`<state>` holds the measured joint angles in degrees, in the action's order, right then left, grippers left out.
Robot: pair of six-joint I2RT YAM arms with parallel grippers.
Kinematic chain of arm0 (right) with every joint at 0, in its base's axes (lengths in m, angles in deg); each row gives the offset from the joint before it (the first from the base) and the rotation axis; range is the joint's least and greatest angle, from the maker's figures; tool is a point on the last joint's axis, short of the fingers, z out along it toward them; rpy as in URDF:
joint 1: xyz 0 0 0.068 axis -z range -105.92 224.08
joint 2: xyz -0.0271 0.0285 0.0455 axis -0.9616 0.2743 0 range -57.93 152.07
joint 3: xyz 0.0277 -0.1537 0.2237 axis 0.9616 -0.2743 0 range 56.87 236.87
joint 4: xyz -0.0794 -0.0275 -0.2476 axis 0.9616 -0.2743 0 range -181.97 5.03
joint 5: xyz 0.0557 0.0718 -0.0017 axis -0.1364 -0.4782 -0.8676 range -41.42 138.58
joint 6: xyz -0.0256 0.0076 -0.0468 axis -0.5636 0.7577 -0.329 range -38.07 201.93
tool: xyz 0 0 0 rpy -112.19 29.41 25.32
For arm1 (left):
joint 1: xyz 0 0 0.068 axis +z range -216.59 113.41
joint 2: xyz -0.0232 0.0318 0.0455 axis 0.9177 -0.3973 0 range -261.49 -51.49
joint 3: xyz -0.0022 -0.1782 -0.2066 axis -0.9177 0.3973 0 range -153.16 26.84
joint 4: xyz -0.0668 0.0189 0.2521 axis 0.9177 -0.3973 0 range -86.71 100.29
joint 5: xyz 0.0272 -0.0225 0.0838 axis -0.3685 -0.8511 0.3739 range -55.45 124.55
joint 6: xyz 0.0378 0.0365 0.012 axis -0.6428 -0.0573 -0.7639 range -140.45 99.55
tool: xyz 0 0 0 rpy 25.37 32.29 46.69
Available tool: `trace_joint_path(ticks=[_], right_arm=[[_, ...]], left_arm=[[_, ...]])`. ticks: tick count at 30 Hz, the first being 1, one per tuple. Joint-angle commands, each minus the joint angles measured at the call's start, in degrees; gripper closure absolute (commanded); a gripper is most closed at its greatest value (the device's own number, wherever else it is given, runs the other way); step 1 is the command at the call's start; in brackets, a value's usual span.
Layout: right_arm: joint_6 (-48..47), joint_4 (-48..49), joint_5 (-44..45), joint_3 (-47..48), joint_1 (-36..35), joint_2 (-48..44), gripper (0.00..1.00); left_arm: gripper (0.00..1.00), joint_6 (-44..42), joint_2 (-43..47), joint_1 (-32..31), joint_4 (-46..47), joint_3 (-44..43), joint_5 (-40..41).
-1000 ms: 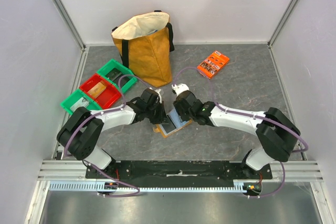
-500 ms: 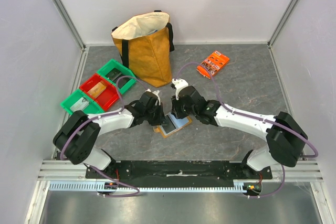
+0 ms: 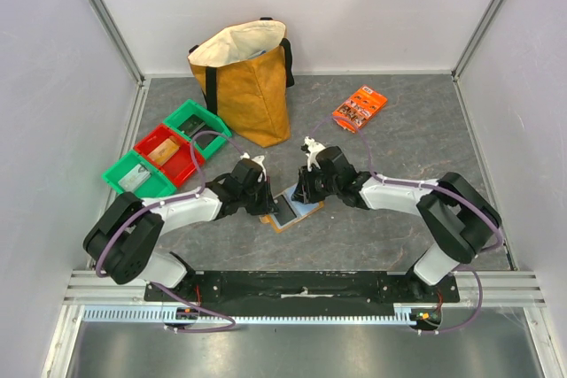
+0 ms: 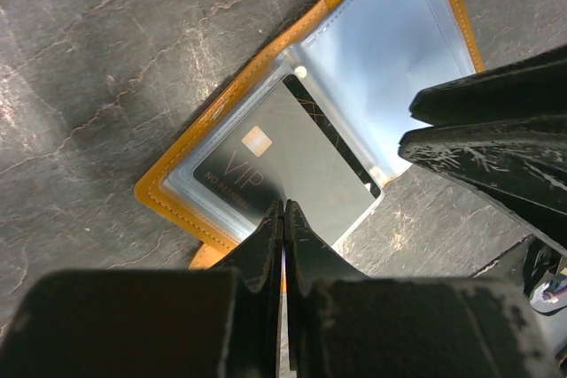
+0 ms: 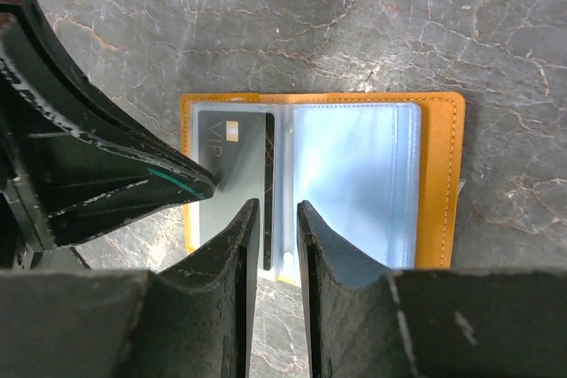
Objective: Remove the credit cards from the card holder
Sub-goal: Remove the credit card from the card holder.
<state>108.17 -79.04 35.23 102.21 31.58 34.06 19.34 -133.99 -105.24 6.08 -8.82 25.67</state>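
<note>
Near the middle of the table (image 3: 399, 227), between the two bases, the card holder (image 3: 292, 208) is lying open and flat. A dark credit card (image 4: 283, 174) marked VIP is sitting in the clear pocket of its left half.

My take on doing this bit well: the left gripper (image 4: 283, 217), jaws pressed together on nothing, is bearing down at the card's near-left edge, so it's acting as the anchor. The right gripper (image 5: 275, 212) is hanging over the fold with its jaws spread just a little, straddling the card's inner edge without pinching it yet. I'd catch that edge and slide the card out sideways toward the fold rather than lifting, otherwise the whole holder is probably coming up with it.

Pose-wise, the left arm (image 3: 190, 207) and right arm (image 3: 403, 194) are both reaching in low with their wrists tipped down. The grippers are sitting almost nose to nose over the holder.
</note>
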Motion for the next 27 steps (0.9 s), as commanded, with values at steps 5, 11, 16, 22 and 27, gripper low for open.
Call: trace_joint_path(ticks=[5,11,16,22,27], right_arm=[[4.6,13.7,-11.6,-3.2,3.2,5.7,0.7],[5.4,16.6,-14.7,-3.8,3.6,8.6,0.7],[6.6,19.2,-17.7,-4.1,3.7,10.6,0.7],[7.9,21.3,-19.2,-5.1,3.7,12.3,0.76],[9.2,22.3,-18.2,-7.1,3.7,10.9,0.9]], left_arm=[[0.98,-1.8,0.2,-0.3,-1.7,0.9,2.4],[0.98,-1.9,0.1,-0.2,-1.7,1.6,2.1],[0.98,-1.5,-0.6,-0.2,-0.5,1.7,0.8],[0.98,-1.0,-1.6,-0.3,0.6,1.4,-0.5],[0.91,0.4,2.5,-0.2,0.6,2.7,1.1]])
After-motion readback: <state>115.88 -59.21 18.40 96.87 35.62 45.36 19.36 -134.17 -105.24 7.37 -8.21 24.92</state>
